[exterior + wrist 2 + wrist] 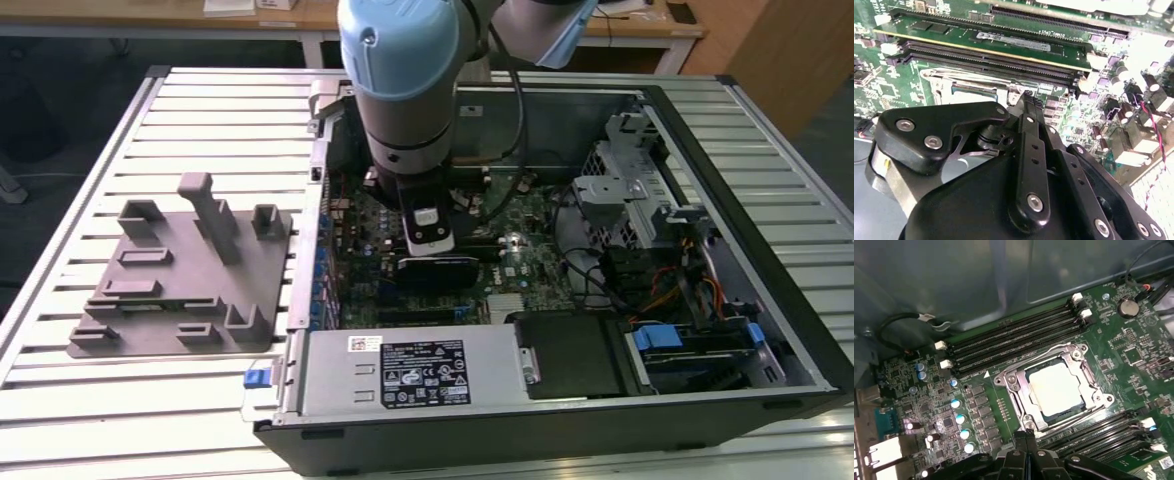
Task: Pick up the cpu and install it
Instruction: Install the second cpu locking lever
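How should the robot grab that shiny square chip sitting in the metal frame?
Probably by two opposite edges, coming straight down from above. In the first wrist view the cpu lies flat in the socket frame, its wide shiny top facing up, with memory slots close alongside, so a sideways approach looks blocked. The gripper sits just beside the frame.

You get even overhead room light. Glare whitens the cpu (1056, 388) lid; the second wrist view's close gripper (1026, 102) looks soft, motherboard (1089, 120) overexposed.
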You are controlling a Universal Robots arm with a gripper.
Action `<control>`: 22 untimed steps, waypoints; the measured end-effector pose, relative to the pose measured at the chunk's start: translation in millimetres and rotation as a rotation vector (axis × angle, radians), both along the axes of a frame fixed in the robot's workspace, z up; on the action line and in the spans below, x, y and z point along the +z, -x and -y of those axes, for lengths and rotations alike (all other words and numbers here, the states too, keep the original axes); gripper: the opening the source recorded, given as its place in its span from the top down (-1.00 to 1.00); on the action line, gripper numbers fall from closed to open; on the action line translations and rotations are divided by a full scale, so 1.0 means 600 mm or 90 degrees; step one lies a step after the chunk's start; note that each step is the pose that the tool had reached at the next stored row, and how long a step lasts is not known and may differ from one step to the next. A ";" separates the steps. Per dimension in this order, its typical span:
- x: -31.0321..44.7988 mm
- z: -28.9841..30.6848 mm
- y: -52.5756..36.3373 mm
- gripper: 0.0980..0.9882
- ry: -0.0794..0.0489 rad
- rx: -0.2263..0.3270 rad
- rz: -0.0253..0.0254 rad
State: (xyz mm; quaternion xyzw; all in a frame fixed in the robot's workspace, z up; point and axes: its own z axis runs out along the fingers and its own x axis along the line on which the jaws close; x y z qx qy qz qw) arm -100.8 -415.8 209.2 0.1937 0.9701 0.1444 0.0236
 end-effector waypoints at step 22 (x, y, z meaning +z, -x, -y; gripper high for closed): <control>0.028 -0.0038 -0.008 0.98 0.007 0.000 0.0025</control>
